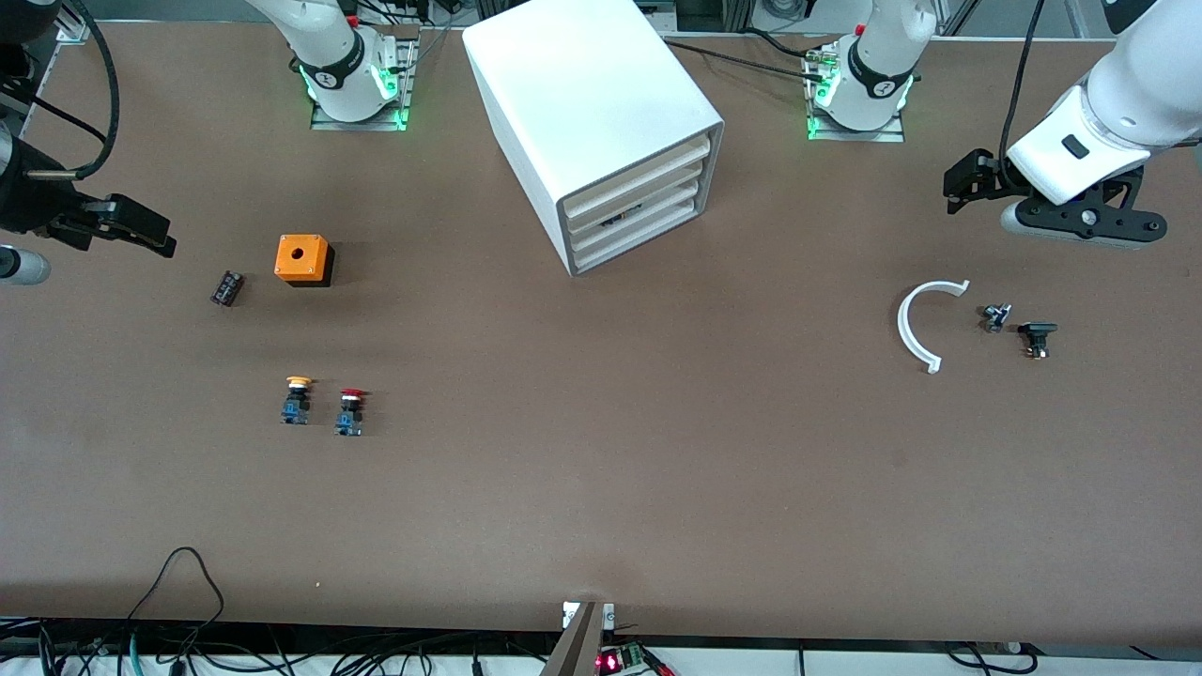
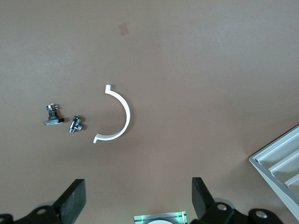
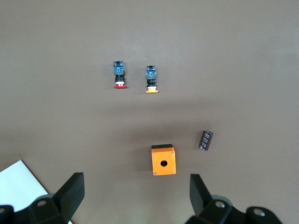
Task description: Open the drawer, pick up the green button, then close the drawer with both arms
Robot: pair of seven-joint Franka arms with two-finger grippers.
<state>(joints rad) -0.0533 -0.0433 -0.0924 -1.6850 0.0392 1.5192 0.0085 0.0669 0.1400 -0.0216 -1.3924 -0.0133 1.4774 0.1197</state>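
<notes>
The white cabinet (image 1: pixel 601 113) stands at the table's middle, near the arms' bases. Its three tray drawers (image 1: pixel 639 211) all look pushed in, with something dark showing in a gap between two of them. The green-capped button is hidden. My left gripper (image 1: pixel 1047 188) hangs open and empty high over the left arm's end of the table; its wrist view (image 2: pixel 138 205) shows the black fingers (image 2: pixel 72 200) wide apart. My right gripper (image 1: pixel 75 221) hangs open and empty over the right arm's end; it shows in its wrist view (image 3: pixel 137 200) too.
Toward the right arm's end lie an orange box (image 1: pixel 302 257), a dark cylinder (image 1: pixel 226 287), a yellow-capped button (image 1: pixel 298 399) and a red-capped button (image 1: pixel 349 413). Toward the left arm's end lie a white half ring (image 1: pixel 916 329) and two small dark parts (image 1: pixel 995 316) (image 1: pixel 1037 338).
</notes>
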